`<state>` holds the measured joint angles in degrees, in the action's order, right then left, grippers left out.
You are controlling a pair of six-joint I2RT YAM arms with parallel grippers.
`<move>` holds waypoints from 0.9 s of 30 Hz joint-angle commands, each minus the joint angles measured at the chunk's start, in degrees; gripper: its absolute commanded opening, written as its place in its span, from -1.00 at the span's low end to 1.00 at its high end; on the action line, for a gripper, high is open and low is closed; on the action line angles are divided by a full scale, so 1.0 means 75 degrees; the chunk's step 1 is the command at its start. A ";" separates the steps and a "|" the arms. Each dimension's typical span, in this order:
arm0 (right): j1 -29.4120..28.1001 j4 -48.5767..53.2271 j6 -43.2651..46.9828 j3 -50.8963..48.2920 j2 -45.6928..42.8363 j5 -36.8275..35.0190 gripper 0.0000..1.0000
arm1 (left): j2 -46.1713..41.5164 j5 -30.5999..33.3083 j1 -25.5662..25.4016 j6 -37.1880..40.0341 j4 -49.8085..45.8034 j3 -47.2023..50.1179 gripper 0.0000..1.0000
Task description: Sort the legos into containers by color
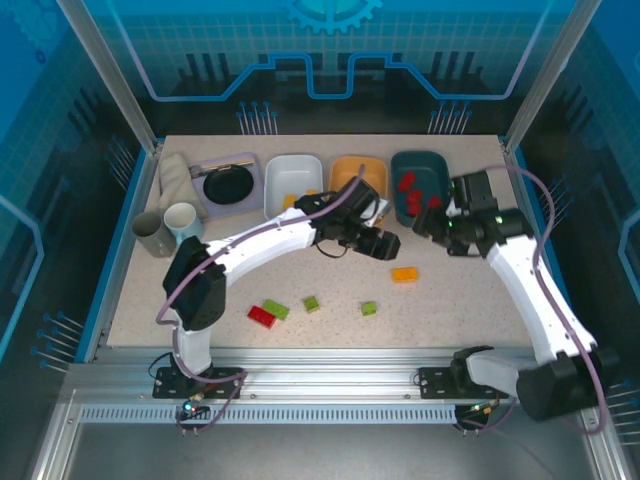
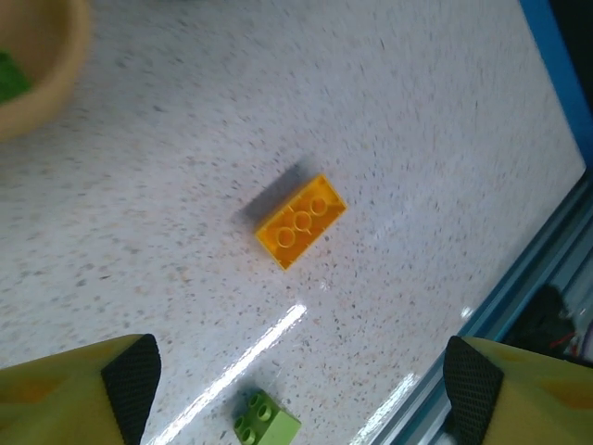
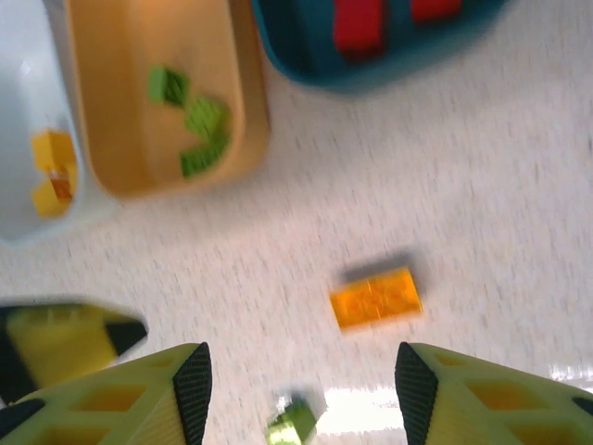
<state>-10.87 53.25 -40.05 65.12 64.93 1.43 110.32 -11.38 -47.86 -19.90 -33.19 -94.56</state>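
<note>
Left gripper (image 2: 301,389) jaws wide apart, nothing clamped, hanging over the table (image 1: 450,310) just in front of the orange tub (image 1: 357,170). Right gripper (image 3: 304,389) jaws also apart, nothing clamped, just in front of the teal tub (image 1: 425,165) and close beside the left gripper on its right. Tubs sit in a row behind both grippers: white tub (image 1: 293,172) off to the left, orange tub in the middle, teal tub on the right. Teal tub holds red bricks (image 1: 408,183), orange tub holds green bricks (image 3: 199,120), white tub holds yellow bricks (image 3: 51,153). Loose orange brick (image 2: 299,221) lies flat on the table, studs down, on the near side of both grippers, ahead of each one's fingertips in the wrist views, touching neither. Small green brick (image 2: 266,422) lies on the table low between the left gripper's fingers in its wrist view, not gripped. Right wrist view has a blurred green piece low between its fingers too, can't tell if it's the same one. Nearer the arm bases than either gripper: lone green brick (image 1: 311,303), and a red brick (image 1: 262,317) touching a green neighbour (image 1: 277,308)
</note>
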 commanded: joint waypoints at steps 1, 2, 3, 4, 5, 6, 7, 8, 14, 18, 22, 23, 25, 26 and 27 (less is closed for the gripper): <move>-0.0026 0.0920 -0.0520 -0.0782 -0.1100 0.0867 0.16 | 0.0604 0.0215 -0.0368 0.1052 0.0225 -0.0347 0.67; 0.0007 0.1195 -0.0633 -0.0992 -0.1424 0.1040 0.19 | 0.0779 0.0303 -0.0445 0.1223 0.0266 -0.0446 0.68; 0.0055 0.1406 -0.0694 -0.1145 -0.1694 0.1219 0.21 | 0.0973 0.0389 -0.0482 0.1313 0.0277 -0.0556 0.68; 0.0158 0.1633 -0.0723 -0.1299 -0.1951 0.1452 0.24 | 0.1183 0.0460 -0.0517 0.1435 0.0267 -0.0712 0.69; 0.0316 0.1785 -0.0693 -0.1423 -0.2202 0.1735 0.29 | 0.1395 0.0545 -0.0550 0.1569 0.0254 -0.0860 0.70; 0.0527 0.1830 -0.0563 -0.1491 -0.2336 0.2070 0.35 | 0.1543 0.0630 -0.0590 0.1687 0.0262 -0.0984 0.70; 0.0880 0.1932 -0.0248 -0.1483 -0.2387 0.2467 0.38 | 0.1736 0.0727 -0.0623 0.1839 0.0276 -0.1107 0.71; 0.1237 0.2120 0.0010 -0.1394 -0.2339 0.2756 0.40 | 0.1885 0.0843 -0.0669 0.1986 0.0299 -0.1232 0.72; 0.1713 0.2435 0.0319 -0.1277 -0.2297 0.3645 0.43 | 0.2680 0.1360 -0.0924 0.2541 0.0390 -0.1847 0.74; 0.1864 0.2585 0.0300 -0.1301 -0.2614 0.3833 0.45 | 0.3107 0.1631 -0.1124 0.2697 0.0327 -0.2141 0.75; 0.1966 0.2880 0.0405 -0.1143 -0.2862 0.3886 0.45 | 0.3434 0.1920 -0.1279 0.2713 0.0188 -0.2350 0.73; 0.1967 0.2902 0.0424 -0.1071 -0.2910 0.3887 0.45 | 0.3484 0.2017 -0.1312 0.2658 0.0162 -0.2356 0.73; 0.1967 0.2863 0.0453 -0.0931 -0.2993 0.3859 0.46 | 0.3595 0.2205 -0.1347 0.2552 0.0068 -0.2377 0.69; 0.1974 0.2852 0.0472 -0.0871 -0.3025 0.3832 0.46 | 0.3661 0.2327 -0.1365 0.2473 -0.0013 -0.2409 0.65; 0.1968 0.2829 0.0486 -0.0817 -0.3049 0.3809 0.46 | 0.3704 0.2425 -0.1377 0.2426 -0.0075 -0.2435 0.60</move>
<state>3.05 73.08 -37.67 56.55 42.89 28.60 136.31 3.14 -58.06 -1.52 -31.42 -110.65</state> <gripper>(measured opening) 0.729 0.813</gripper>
